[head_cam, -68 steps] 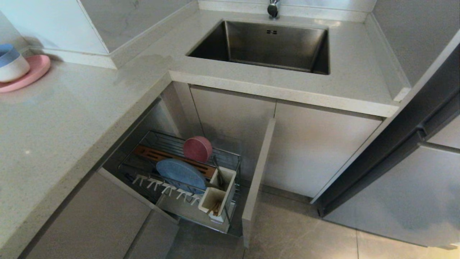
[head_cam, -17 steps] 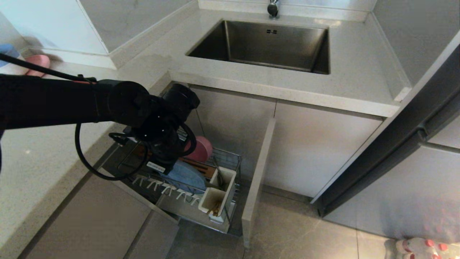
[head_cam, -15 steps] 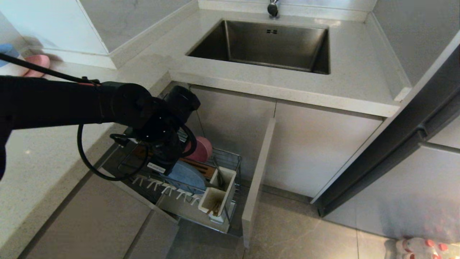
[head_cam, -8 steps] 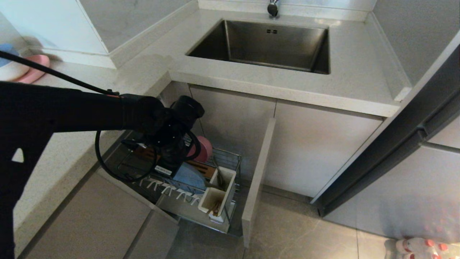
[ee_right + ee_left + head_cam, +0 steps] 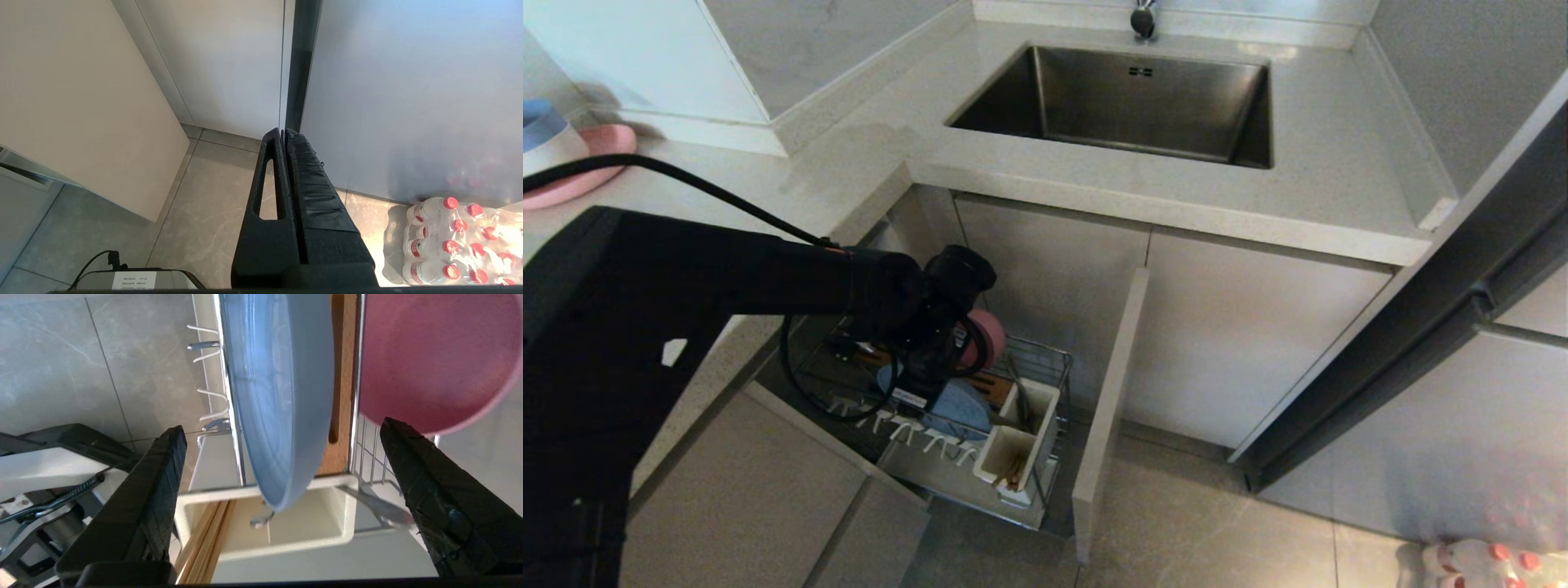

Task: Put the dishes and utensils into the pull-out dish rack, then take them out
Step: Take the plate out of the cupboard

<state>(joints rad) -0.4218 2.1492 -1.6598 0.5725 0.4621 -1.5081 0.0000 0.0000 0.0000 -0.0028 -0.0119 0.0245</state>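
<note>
A home kitchen: a steel sink (image 5: 1127,102) sunk in a stone counter (image 5: 768,188), a pull-out dish rack (image 5: 980,392) below.

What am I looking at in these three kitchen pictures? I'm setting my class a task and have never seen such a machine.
It is a two-armed robot. One camera sits on its head and one on each wrist. From the head, its black left arm reaches into a pull-out chrome wire dish rack under the counter. The left wrist camera shows the left gripper wide open around the upright matte blue plate, holding nothing yet; the round pink bowl stands beside it, light-wood chopsticks in the white utensil box. The right gripper hangs shut and idle above the floor.
</note>
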